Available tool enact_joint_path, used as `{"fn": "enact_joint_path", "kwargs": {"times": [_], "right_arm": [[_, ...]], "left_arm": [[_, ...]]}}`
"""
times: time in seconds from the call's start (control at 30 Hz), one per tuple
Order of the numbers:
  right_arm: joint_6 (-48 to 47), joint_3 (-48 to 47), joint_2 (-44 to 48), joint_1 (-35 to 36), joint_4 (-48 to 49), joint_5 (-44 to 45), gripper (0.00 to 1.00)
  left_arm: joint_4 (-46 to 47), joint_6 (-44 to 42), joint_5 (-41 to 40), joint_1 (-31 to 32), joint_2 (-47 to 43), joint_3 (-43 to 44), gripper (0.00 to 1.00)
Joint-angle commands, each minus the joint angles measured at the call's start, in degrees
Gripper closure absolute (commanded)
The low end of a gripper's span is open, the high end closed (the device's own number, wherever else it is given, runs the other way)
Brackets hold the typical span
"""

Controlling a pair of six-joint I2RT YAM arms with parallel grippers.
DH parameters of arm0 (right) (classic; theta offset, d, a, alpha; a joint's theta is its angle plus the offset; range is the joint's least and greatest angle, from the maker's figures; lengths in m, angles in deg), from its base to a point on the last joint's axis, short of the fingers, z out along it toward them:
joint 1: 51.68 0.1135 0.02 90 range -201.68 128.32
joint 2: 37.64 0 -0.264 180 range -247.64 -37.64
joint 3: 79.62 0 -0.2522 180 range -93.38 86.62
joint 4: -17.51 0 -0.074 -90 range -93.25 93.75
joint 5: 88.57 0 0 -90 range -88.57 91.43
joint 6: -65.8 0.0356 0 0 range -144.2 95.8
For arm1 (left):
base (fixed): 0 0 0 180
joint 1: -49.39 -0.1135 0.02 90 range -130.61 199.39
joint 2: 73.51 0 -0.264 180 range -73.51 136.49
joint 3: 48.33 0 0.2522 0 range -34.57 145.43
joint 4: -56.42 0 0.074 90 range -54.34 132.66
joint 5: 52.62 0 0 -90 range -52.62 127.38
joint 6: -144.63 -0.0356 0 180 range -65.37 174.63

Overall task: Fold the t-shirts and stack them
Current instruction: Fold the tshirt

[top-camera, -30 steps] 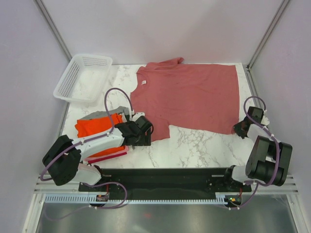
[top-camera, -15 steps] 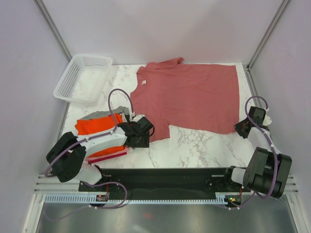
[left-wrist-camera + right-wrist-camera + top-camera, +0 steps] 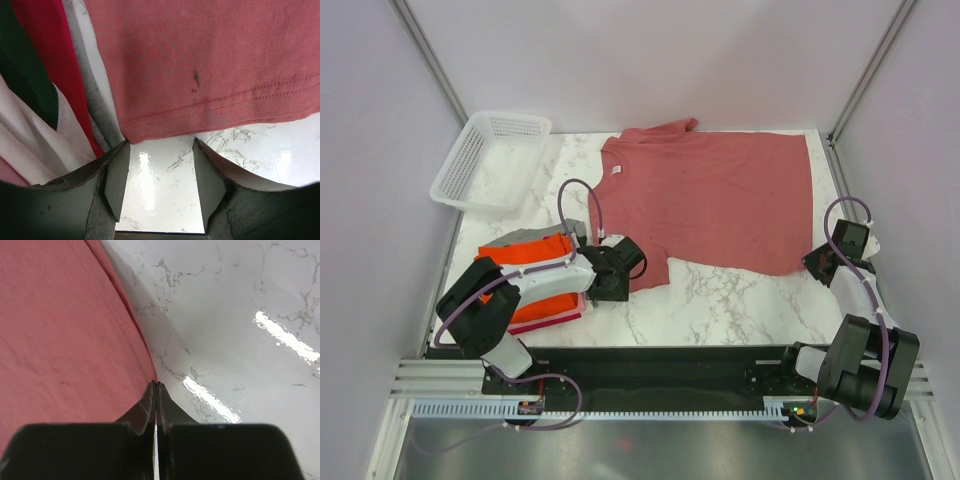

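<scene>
A dusty pinkish-red t-shirt (image 3: pixel 710 200) lies spread flat on the marble table, collar to the left. My left gripper (image 3: pixel 632 264) is open at the shirt's near left corner; in the left wrist view (image 3: pixel 161 146) its jaws stand apart over bare marble just short of the hem (image 3: pixel 210 107). My right gripper (image 3: pixel 813 262) is at the shirt's near right corner; in the right wrist view (image 3: pixel 156 384) its jaws are pressed together right at the shirt's edge (image 3: pixel 65 340). A stack of folded shirts sits at the left, with bright orange-red (image 3: pixel 520 268) on top, grey (image 3: pixel 517 238) and pink/white (image 3: pixel 555 317).
A white mesh basket (image 3: pixel 470 160) stands at the back left corner. The folded stack shows close to my left fingers in the left wrist view (image 3: pixel 45 65). Metal frame posts and walls bound the table. Bare marble (image 3: pixel 720 300) lies in front of the shirt.
The left arm has shifted so its gripper sits a little farther right at the shirt's corner. The right arm has stretched out more, its gripper staying at the right corner. The shirt's near right corner has been lifted a little; the rest has not moved.
</scene>
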Motion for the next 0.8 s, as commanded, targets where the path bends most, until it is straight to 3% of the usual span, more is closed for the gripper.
{"fn": "enact_joint_path", "kwargs": {"times": [0.0,0.33,0.47,0.6,0.7,0.77], "right_arm": [[-0.99,0.31,0.90,0.28,-0.13,-0.74,1.00],[-1.34,0.14,0.29,0.28,-0.04,-1.44,1.00],[-1.34,0.22,0.11,0.19,0.14,-1.71,1.00],[-1.52,0.31,0.55,0.28,-0.04,-1.62,1.00],[-1.52,0.40,1.17,0.28,-0.13,-1.27,1.00],[-1.43,0.31,1.17,0.28,-0.13,-1.44,1.00]], "left_arm": [[-0.04,1.91,-3.95,-0.79,1.56,1.11,0.39],[0.04,1.91,-3.60,-3.25,-0.63,-0.38,0.41],[0.13,1.30,-3.43,-4.74,-0.55,-0.47,0.51],[0.92,0.51,-2.29,-6.24,0.16,-1.35,0.53],[2.67,-0.19,-0.27,-6.77,0.51,-2.14,0.64],[3.03,-0.29,0.44,-6.94,0.95,-2.32,0.93]]}}
